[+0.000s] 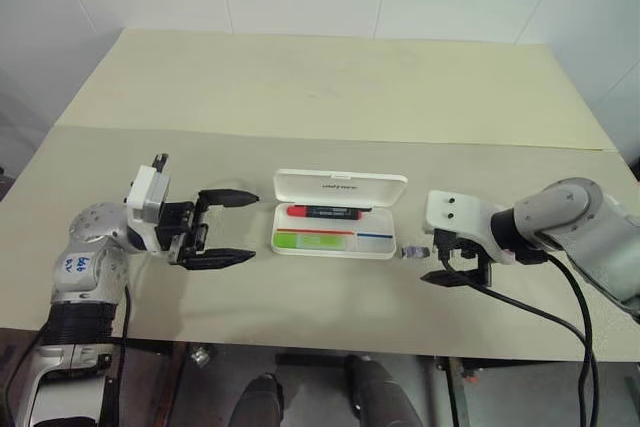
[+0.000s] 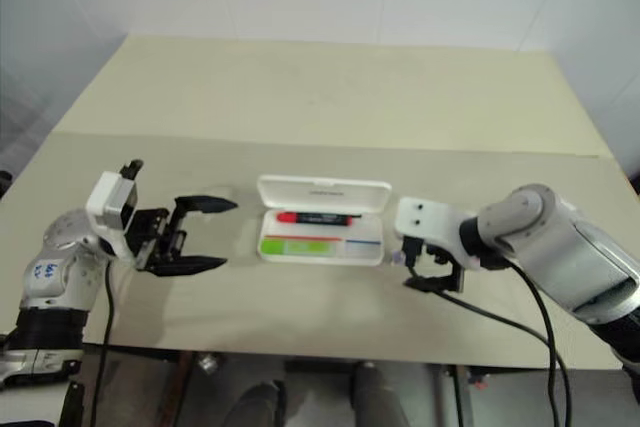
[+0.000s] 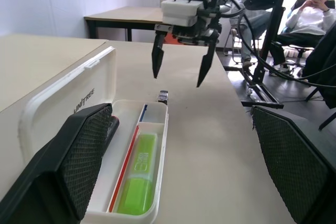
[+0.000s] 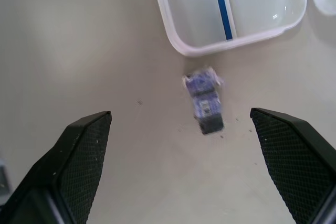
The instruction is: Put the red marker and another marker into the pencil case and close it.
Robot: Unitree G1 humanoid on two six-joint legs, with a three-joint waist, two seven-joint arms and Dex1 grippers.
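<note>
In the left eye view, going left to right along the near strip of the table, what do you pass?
Open left gripper → open white plastic pencil case holding the black red-ended marker and light-green highlighter → small grey-purple object → open right gripper.

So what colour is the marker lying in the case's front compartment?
Light green, a stubby highlighter in the open pencil case; the left wrist view shows it best.

blurred: small grey-purple object [image 4: 205,102], label unreadable | hidden: black-barrelled red marker [image 3: 111,127] mostly behind left finger | too small: dark lid lettering [image 1: 338,185]
</note>
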